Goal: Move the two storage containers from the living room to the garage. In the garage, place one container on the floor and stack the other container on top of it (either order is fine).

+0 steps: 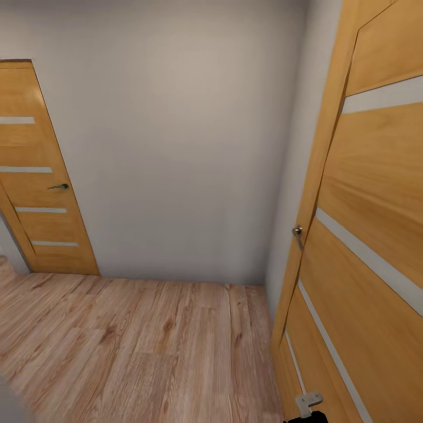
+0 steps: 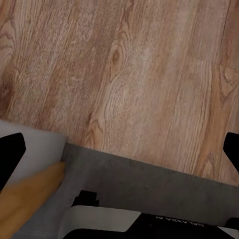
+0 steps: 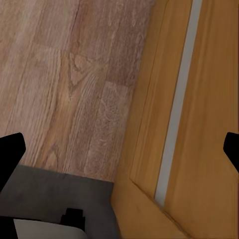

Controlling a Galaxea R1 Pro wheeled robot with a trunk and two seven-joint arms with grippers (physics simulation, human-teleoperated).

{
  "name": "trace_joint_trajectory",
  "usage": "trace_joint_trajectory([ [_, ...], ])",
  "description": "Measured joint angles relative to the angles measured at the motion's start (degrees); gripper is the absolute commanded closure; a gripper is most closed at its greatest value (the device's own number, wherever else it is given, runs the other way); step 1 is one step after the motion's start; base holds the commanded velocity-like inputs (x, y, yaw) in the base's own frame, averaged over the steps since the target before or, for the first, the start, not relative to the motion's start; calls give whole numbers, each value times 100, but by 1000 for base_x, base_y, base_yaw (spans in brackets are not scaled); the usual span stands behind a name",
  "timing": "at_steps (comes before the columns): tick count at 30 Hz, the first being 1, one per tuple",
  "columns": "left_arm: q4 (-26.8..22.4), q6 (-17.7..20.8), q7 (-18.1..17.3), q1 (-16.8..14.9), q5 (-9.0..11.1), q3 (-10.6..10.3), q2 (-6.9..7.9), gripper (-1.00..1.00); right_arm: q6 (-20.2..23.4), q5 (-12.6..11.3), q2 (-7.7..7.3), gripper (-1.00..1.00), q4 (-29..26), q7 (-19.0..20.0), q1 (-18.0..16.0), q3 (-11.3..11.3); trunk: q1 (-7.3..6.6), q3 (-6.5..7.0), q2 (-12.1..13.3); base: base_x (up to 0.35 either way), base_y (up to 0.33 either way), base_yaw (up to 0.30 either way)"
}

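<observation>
Wood-plank floor point(image 1: 129, 346), grey wall point(image 1: 176, 129), two oak doors, both grippers spread wide, holding nothing

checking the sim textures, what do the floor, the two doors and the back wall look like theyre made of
Floor: light wood planks, matte, with visible grain, knots and plank seams. Near door and far door: honey-coloured wood or veneer, smooth, with pale horizontal inlay strips that could be frosted glass or paint; each has what looks like a small metal handle. Back wall: plain off-white surface, flat and unmarked, probably painted plaster.
</observation>
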Motion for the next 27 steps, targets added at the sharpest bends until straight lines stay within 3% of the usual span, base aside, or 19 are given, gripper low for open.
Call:
trace_joint_trajectory([
  [8, 0, 0, 0, 0, 0, 0, 3, -100, 0, 0, 1, -100, -1, 0, 0, 0, 2, 0, 1, 216, 0, 0],
  [27, 0, 0, 0, 0, 0, 0, -1, -100, 0, 0, 1, -100, 1, 0, 0, 0, 3, 0, 1, 10, 0, 0],
])
